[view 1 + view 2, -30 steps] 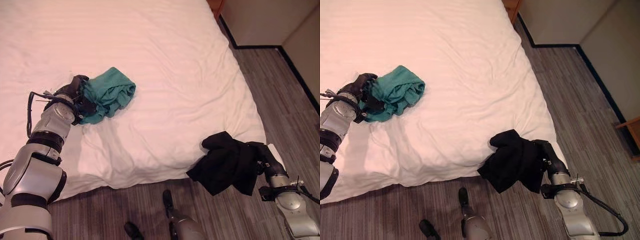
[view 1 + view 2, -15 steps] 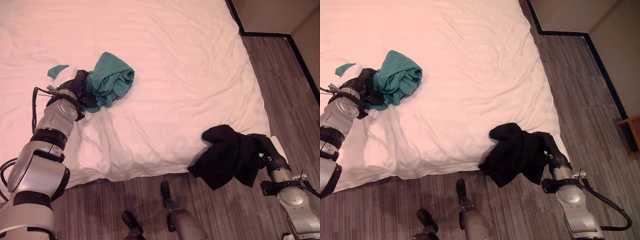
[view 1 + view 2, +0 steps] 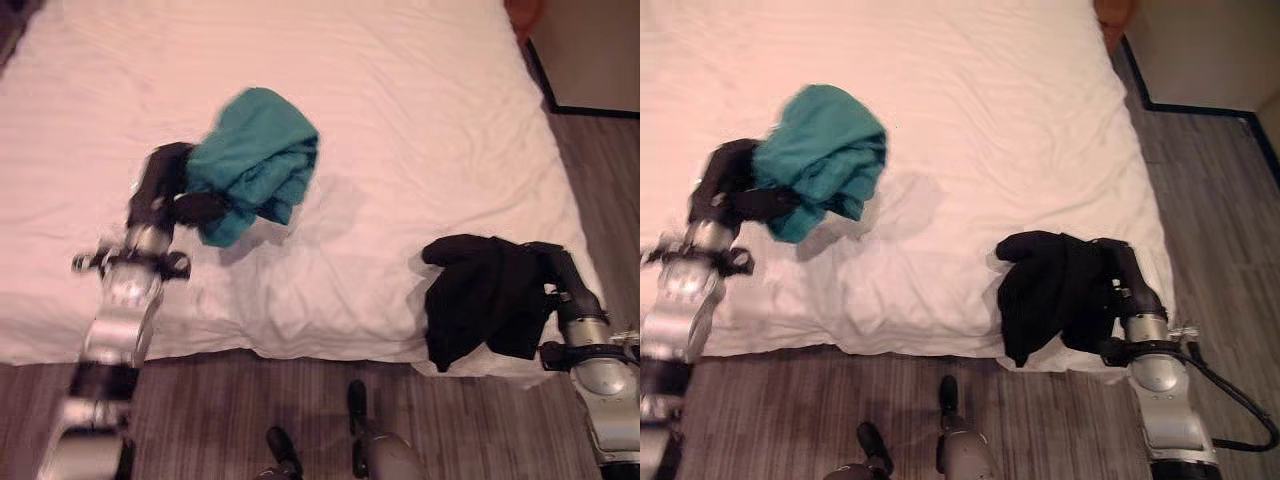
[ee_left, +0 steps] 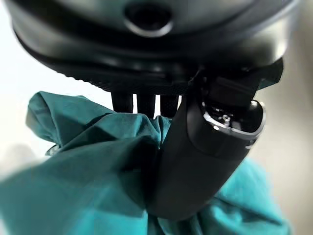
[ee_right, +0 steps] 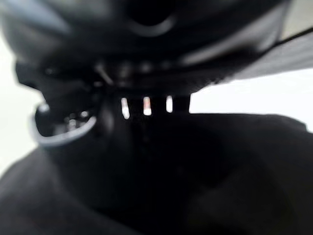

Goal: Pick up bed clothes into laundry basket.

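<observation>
The crumpled teal cloth garment (image 3: pixel 255 160) is bunched in the robot's left hand (image 3: pixel 170 190), lifted just above the white bed sheet (image 3: pixel 400 120), with its shadow falling on the sheet beside it. In the left wrist view the thumb (image 4: pixel 195 161) is pressed into the folds and the fingers curl behind them, so that hand is clamped on the cloth. The bundle hangs inward of the hand, toward the middle of the bed, its longer side running roughly from the far end of the bed toward the near edge.

The limp black cloth garment (image 3: pixel 1050 290) hangs from the right hand (image 3: pixel 1120 270) at the bed's near right corner, just inside the edge. In the right wrist view dark cloth surrounds the hand; it appears to be closed on the garment, though the fingers are hard to make out against the black.

Both garments are already in hand, so the coming move is probably a carry to the laundry basket. Beyond the bed lies grey striped flooring (image 3: pixel 600 150), with a dark skirting (image 3: pixel 1200 108) along the wall at the far right.
</observation>
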### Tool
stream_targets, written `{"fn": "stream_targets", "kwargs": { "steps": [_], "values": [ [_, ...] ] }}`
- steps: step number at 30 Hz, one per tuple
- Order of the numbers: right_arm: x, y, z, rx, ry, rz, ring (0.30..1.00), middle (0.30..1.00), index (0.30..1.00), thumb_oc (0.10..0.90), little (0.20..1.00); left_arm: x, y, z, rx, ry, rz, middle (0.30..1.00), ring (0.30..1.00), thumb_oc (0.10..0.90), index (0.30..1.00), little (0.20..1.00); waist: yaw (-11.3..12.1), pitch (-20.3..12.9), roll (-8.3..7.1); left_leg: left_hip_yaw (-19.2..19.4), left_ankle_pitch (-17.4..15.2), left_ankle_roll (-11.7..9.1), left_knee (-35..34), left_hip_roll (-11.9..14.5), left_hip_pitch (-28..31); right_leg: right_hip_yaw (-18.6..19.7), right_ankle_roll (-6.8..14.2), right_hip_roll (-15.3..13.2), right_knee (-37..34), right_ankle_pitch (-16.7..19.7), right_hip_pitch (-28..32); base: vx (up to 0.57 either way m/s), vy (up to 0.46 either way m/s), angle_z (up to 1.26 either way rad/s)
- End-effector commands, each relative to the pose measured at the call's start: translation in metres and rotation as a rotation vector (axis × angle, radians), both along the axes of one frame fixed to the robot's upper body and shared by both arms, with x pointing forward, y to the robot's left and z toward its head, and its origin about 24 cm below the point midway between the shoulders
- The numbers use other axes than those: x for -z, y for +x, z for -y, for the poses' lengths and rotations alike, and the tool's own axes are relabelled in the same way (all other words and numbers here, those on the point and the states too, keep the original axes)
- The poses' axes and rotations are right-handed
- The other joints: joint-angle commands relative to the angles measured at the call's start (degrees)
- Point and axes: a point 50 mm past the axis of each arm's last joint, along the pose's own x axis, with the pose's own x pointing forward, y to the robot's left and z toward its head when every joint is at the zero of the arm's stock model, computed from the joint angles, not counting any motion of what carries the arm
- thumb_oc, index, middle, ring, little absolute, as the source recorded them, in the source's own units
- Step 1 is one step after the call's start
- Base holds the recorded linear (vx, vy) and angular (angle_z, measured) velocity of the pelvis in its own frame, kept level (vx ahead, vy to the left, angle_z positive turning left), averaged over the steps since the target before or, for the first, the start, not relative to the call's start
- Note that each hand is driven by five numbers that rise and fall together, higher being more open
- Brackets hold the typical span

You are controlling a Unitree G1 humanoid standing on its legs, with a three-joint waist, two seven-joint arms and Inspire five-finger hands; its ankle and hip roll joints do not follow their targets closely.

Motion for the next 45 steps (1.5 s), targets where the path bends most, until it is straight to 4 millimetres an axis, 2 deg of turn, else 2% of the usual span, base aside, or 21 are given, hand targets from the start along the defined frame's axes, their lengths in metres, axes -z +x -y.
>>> {"fn": "stream_targets", "kwargs": {
  "steps": [1,7,14,17,21,22,23,24,25,29,30,31,32,35,37,38,40,41,42,44,45],
  "values": [
    [-0.068,-0.009,0.014,0.066,-0.114,0.314,0.3,0.3,0.3,0.4,0.3,-0.04,-0.017,-0.017,-0.076,0.018,0.251,0.3,0.3,0.4,0.3,0.3,2.3,-9.4,-1.31,0.3,0.1,-1.0,0.4,-1.0,1.8,-2.4,5.8,-0.8,0.2,-4.6,5.4,0.06,-0.038,0.1],
    [-0.06,-0.021,0.012,0.064,0.014,0.379,0.3,0.3,0.3,0.4,0.3,0.004,-0.06,-0.021,-0.131,-0.012,0.109,0.3,0.3,0.4,0.3,0.3,4.7,-11.6,-1.23,-1.3,0.3,-0.5,0.4,-1.3,2.9,-4.3,4.8,-1.1,0.2,-5.2,8.0,0.01,-0.029,0.28],
    [-0.053,-0.018,0.005,0.046,0.053,0.376,0.3,0.3,0.3,0.4,0.3,0.039,-0.075,-0.015,-0.151,-0.099,-0.003,0.3,0.3,0.4,0.3,0.3,5.6,-12.7,-1.33,-1.6,0.0,0.0,0.4,-1.5,3.9,-5.0,4.7,-1.2,0.3,-5.5,9.2,0.0,-0.001,0.16],
    [-0.052,-0.018,0.005,0.043,0.048,0.366,0.3,0.3,0.3,0.4,0.3,0.036,-0.073,-0.015,-0.133,-0.034,-0.027,0.3,0.3,0.4,0.3,0.3,5.2,-12.6,-1.36,-0.5,-0.7,0.3,0.4,-1.4,5.1,-3.8,4.9,-1.1,0.5,-5.2,9.4,-0.01,0.041,-0.12],
    [-0.046,-0.014,-0.005,0.003,0.049,0.342,0.3,0.3,0.3,0.4,0.3,0.003,-0.049,0.007,0.011,0.059,0.085,0.3,0.3,0.4,0.3,0.3,1.8,-11.2,-1.22,5.3,-2.4,1.2,0.4,-1.5,7.6,2.4,6.4,-1.0,1.9,-3.6,6.8,-0.05,0.111,-0.51],
    [-0.042,-0.015,-0.008,-0.004,0.059,0.333,0.3,0.3,0.3,0.4,0.3,-0.007,-0.041,0.015,0.047,0.056,0.137,0.3,0.3,0.4,0.3,0.3,-0.4,-10.4,-1.2,7.2,-2.6,1.4,0.4,-1.6,7.8,3.9,7.5,-1.3,3.0,-2.4,4.9,-0.11,0.111,-0.67],
    [-0.042,-0.015,-0.008,-0.002,0.06,0.337,0.3,0.3,0.3,0.4,0.3,-0.008,-0.04,0.015,0.047,0.058,0.142,0.3,0.3,0.4,0.3,0.3,0.3,-10.4,-1.28,7.9,-2.7,1.5,0.4,-1.7,7.7,4.7,7.6,-1.2,3.5,-2.4,4.3,-0.2,0.138,-1.27],
    [-0.039,-0.014,-0.016,-0.019,0.084,0.347,0.3,0.3,0.3,0.4,0.3,-0.027,-0.025,0.034,0.119,0.026,0.249,0.3,0.3,0.4,0.3,0.3,-3.6,-8.1,-1.22,11.8,-4.2,1.6,0.4,-1.1,8.1,6.7,11.3,-2.8,7.7,1.2,-0.8,-0.15,0.098,-1.33],
    [-0.04,-0.014,-0.016,-0.018,0.085,0.351,0.3,0.3,0.3,0.4,0.3,-0.028,-0.025,0.034,0.118,0.027,0.253,0.3,0.3,0.4,0.3,0.3,-3.3,-8.0,-1.25,12.1,-4.2,1.7,0.4,-1.1,8.1,7.1,11.5,-2.8,8.2,1.2,-1.3,-0.22,0.062,-1.41],
    [-0.037,-0.016,-0.022,-0.016,0.094,0.354,0.3,0.3,0.3,0.4,0.3,-0.042,-0.013,0.047,0.165,0.049,0.287,0.3,0.3,0.4,0.3,0.3,-5.4,-6.3,-1.31,17.0,-3.0,2.4,0.4,0.4,8.1,0.6,10.6,-5.4,19.2,-1.4,-4.3,-0.21,0.091,-1.34],
    [-0.036,-0.014,-0.025,-0.033,0.105,0.359,0.3,0.3,0.3,0.4,0.3,-0.049,-0.011,0.048,0.168,0.07,0.307,0.3,0.3,0.4,0.3,0.3,-5.5,-6.5,-0.81,19.9,-1.9,2.9,0.4,0.9,8.4,-4.5,9.6,-6.8,24.4,-2.6,-3.6,-0.4,0.096,-1.43],
    [-0.037,-0.008,-0.028,-0.043,0.114,0.359,0.3,0.3,0.3,0.4,0.3,-0.054,-0.017,0.043,0.149,0.087,0.322,0.3,0.3,0.4,0.3,0.3,-5.2,-6.7,-0.65,27.1,-0.7,4.0,0.5,1.4,9.2,-14.5,7.4,-10.2,34.3,-6.6,0.4,-0.4,0.1,-1.23],
    [-0.036,-0.008,-0.028,-0.045,0.114,0.355,0.3,0.3,0.3,0.4,0.3,-0.053,-0.019,0.042,0.147,0.086,0.32,0.3,0.3,0.4,0.3,0.3,-5.1,-6.6,-0.81,27.4,-0.8,3.9,0.5,1.4,9.6,-14.3,7.3,-10.4,35.0,-7.1,0.4,-0.36,0.011,-1.97],
    [-0.039,-0.006,-0.027,-0.038,0.115,0.375,0.3,0.3,0.3,0.4,0.3,-0.042,-0.03,0.034,0.095,0.098,0.276,0.3,0.3,0.4,0.3,0.3,-2.8,-8.8,-1.84,31.4,-0.3,4.6,0.8,0.7,8.0,-18.0,7.4,-11.8,31.1,-8.2,7.1,-0.18,-0.068,-1.82],
    [-0.038,0.0,-0.034,-0.071,0.151,0.391,0.3,0.3,0.3,0.4,0.3,-0.031,-0.042,0.021,0.022,0.067,0.25,0.3,0.3,0.4,0.3,0.3,0.0,-10.6,-2.76,36.2,2.7,2.4,2.0,2.8,6.2,-20.1,6.4,-9.5,18.6,-10.0,11.6,-0.2,-0.235,-2.27],
    [-0.037,0.0,-0.035,-0.072,0.152,0.389,0.3,0.3,0.3,0.4,0.3,-0.031,-0.043,0.02,0.021,0.067,0.249,0.3,0.3,0.4,0.3,0.3,0.2,-10.7,-2.72,36.5,2.9,2.1,2.2,3.1,6.3,-19.9,6.3,-9.1,17.9,-9.7,11.8,-0.26,-0.404,-2.05],
    [-0.034,-0.002,-0.034,-0.087,0.149,0.366,0.3,0.3,0.3,0.4,0.3,-0.025,-0.047,0.013,-0.025,0.054,0.226,0.3,0.3,0.4,0.3,0.3,1.2,-10.6,-4.07,38.7,9.2,-3.6,6.0,9.3,3.1,-15.9,4.0,-2.6,6.0,-12.5,13.8,-0.23,-0.571,-2.09],
    [-0.039,-0.003,-0.033,-0.096,0.138,0.377,0.3,0.3,0.3,0.4,0.3,-0.027,-0.046,0.015,-0.015,0.057,0.239,0.3,0.3,0.4,0.3,0.3,1.1,-10.1,-4.48,39.2,10.6,-4.8,7.7,11.2,2.0,-15.8,4.1,-2.0,4.7,-12.5,14.3,-0.14,-0.483,-1.45],
    [-0.043,-0.003,-0.032,-0.108,0.142,0.394,0.3,0.3,0.3,0.4,0.3,-0.027,-0.045,0.018,0.008,0.045,0.246,0.3,0.3,0.4,0.3,0.3,1.5,-9.3,-4.7,37.7,12.5,-7.1,10.0,13.9,1.4,-13.9,3.3,-0.6,2.8,-12.6,15.2,-0.15,-0.306,-0.3],
    [-0.048,0.006,-0.041,-0.177,0.137,0.399,0.3,0.3,0.3,0.4,0.3,-0.017,-0.043,0.019,0.003,0.022,0.209,0.3,0.3,0.4,0.3,0.3,5.4,-6.9,-5.35,20.2,15.4,-9.6,15.6,14.9,-2.6,-8.3,2.6,0.5,2.7,-12.9,15.1,-0.14,-0.189,-0.7],
    [-0.05,0.008,-0.04,-0.184,0.137,0.399,0.3,0.3,0.3,0.4,0.3,-0.011,-0.043,0.014,-0.024,0.003,0.193,0.3,0.3,0.4,0.3,0.3,5.8,-6.2,-5.72,13.5,13.2,-8.8,19.0,15.0,-3.9,-5.9,2.1,0.8,3.2,-12.8,14.8,-0.1,-0.085,-2.07]
  ]
}}
